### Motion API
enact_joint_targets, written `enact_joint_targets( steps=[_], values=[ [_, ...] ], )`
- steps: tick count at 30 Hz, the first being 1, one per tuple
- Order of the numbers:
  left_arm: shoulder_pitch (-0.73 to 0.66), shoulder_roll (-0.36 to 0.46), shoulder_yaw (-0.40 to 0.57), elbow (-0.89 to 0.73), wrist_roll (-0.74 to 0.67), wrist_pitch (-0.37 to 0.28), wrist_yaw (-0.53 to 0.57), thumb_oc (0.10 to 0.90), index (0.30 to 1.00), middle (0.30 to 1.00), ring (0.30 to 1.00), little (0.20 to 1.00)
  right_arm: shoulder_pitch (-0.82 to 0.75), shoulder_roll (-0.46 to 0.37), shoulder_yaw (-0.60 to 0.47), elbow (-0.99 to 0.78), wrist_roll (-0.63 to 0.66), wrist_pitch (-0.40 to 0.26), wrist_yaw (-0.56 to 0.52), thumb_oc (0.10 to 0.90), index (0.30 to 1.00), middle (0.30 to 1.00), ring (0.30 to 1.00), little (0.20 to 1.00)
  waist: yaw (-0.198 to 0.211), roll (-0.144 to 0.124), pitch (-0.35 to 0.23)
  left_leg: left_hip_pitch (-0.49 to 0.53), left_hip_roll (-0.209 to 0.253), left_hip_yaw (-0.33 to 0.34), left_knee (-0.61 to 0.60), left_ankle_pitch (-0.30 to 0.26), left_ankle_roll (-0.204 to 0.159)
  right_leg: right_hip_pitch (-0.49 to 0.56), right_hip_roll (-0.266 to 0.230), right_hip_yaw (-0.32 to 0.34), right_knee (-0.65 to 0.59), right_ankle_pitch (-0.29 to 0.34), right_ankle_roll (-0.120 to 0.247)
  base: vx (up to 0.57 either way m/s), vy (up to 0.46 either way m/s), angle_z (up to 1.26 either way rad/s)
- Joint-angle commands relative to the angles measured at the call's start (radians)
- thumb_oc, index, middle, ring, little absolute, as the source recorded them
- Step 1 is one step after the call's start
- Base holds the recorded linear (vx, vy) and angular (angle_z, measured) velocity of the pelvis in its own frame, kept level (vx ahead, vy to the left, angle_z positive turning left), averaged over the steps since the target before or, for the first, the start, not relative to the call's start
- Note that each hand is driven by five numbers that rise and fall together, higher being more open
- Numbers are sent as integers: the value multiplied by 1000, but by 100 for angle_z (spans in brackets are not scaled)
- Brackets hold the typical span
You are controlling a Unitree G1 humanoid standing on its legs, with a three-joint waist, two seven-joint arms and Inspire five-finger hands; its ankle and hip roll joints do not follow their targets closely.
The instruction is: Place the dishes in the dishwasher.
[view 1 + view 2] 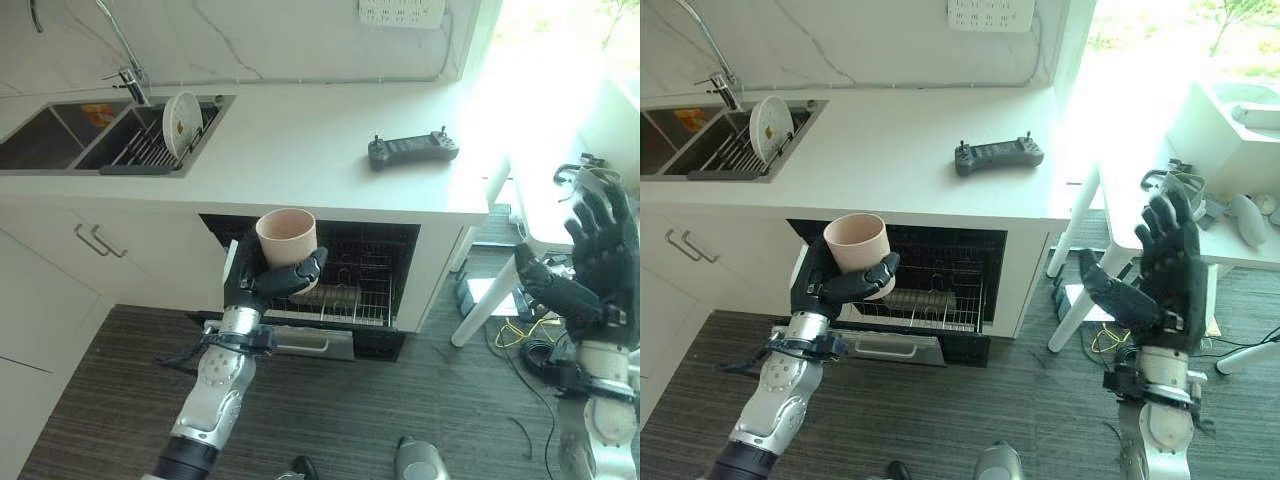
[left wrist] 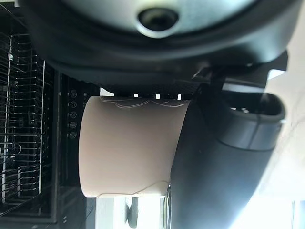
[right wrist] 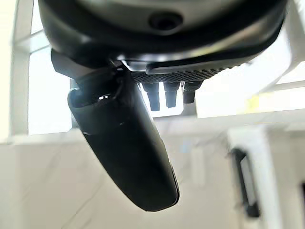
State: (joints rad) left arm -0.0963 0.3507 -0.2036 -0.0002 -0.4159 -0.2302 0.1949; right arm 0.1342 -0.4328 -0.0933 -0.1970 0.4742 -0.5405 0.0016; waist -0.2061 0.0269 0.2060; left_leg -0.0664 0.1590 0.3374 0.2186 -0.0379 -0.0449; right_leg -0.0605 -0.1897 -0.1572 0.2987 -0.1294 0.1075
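One cup (image 1: 287, 238) upright, mouth seemingly upward.

White countertop (image 1: 300, 140): a black handheld controller (image 1: 412, 150) is laid flat on its right part. Sink (image 1: 50, 140): set into the far left of the countertop, with a chrome tap (image 1: 128, 75) mounted behind it. White marble-patterned wall (image 1: 860, 40): a white socket plate (image 1: 990, 14) is fixed high on it. Dark wood-grain floor (image 1: 330, 420). White cupboard front (image 1: 70, 260): fitted with a metal bar handle (image 1: 95, 241), at left.
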Motion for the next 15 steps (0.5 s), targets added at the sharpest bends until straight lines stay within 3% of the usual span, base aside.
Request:
enact_joint_targets(
  steps=[1, 3, 6, 9, 15],
  values=[
    [-108, 24, 24, -54, 107, -155, 72, 400, 300, 300, 300, 300, -77, -29, -5, -33, 44, -42, 123, 800, 900, 900, 900, 900, 39, -18, -30, 65, 62, 10, 81, -217, -20, 34, 12, -81, 1, -132, -1, -65, -47, 12],
    [-135, 35, -29, -31, 196, -170, 153, 400, 300, 300, 300, 300, -141, -61, 122, -48, 89, 27, 192, 800, 900, 900, 900, 900, 71, -18, -33, 64, 64, -14, 81, -207, -27, 53, 9, -103, 1, -138, -7, -55, -66, 20],
    [-127, 47, -58, -32, 296, -202, 235, 400, 300, 300, 300, 300, -195, -65, 221, -45, 132, 66, 200, 800, 900, 900, 900, 900, 105, -17, -32, 56, 57, -44, 81, -203, -32, 64, 8, -116, 1, -142, -11, -55, -46, 34],
    [-148, 57, -68, -10, 374, -228, 298, 400, 300, 300, 300, 300, -224, -56, 274, -34, 195, 91, 222, 800, 900, 900, 900, 900, 123, -18, -38, 36, 56, -54, 81, -179, -27, 57, 2, -135, 1, -127, -20, -71, -41, 36],
    [-147, 68, -79, -20, 538, -235, 417, 400, 300, 300, 300, 300, -282, 0, 388, -15, 214, 167, 206, 800, 900, 900, 900, 900, 173, -18, -45, 28, 40, -102, 81, -183, -28, 75, -11, -162, 1, -132, -20, -13, -34, 22]
  ],
)
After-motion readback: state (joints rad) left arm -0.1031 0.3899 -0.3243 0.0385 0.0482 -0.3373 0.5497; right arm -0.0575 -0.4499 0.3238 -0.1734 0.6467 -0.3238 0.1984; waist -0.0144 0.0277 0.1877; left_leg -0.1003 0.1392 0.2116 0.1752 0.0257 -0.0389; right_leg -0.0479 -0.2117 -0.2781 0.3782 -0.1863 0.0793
